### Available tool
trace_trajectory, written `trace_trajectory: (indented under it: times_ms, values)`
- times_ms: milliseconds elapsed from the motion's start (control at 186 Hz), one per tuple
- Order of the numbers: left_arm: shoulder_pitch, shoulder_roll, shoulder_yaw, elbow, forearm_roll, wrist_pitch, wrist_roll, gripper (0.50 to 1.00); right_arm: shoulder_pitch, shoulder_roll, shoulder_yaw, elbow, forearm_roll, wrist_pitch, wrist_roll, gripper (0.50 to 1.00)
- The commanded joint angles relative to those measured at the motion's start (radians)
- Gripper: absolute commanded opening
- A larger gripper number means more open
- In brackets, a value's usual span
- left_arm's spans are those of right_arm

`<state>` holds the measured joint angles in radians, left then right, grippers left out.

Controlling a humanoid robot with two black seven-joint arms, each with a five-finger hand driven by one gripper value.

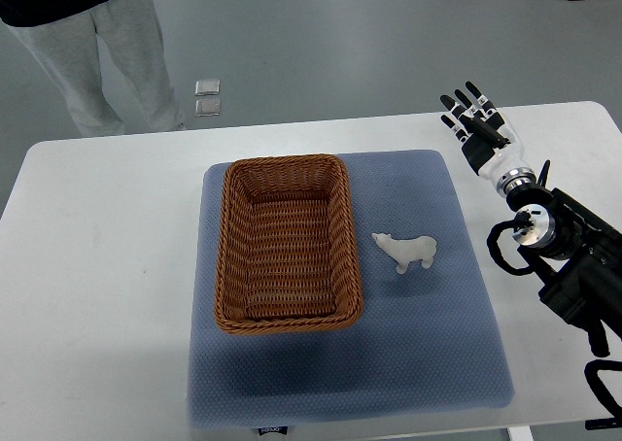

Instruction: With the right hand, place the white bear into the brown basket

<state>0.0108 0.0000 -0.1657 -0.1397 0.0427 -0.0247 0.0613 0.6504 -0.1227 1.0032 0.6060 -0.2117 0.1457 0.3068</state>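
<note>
A small white bear (406, 251) stands on the blue-grey mat (428, 344), just right of the brown woven basket (229, 256). The basket is rectangular and holds nothing. My right hand (473, 118) is raised over the white table at the upper right, well beyond the bear and to its right. Its fingers are spread and hold nothing. The dark forearm runs down to the right edge of the picture.
The mat lies on a white table (97, 266) with bare surface to the left. A person in grey trousers (97, 52) stands beyond the table's far left corner. Two small square plates (206, 97) lie on the floor.
</note>
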Motion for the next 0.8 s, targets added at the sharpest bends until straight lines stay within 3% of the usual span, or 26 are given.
trace_trajectory:
  times_ms: [0,792]
  values:
    - [0.0,0.0,0.0,0.0,0.0,0.0,0.0,1.0,0.0,0.0,0.0,0.0,0.0,0.0,0.0,0.924]
    - [0.0,0.0,0.0,0.003,-0.006,0.008,-0.003,1.0,0.002,-0.006,0.0,-0.002,0.0,0.0,0.0,0.924]
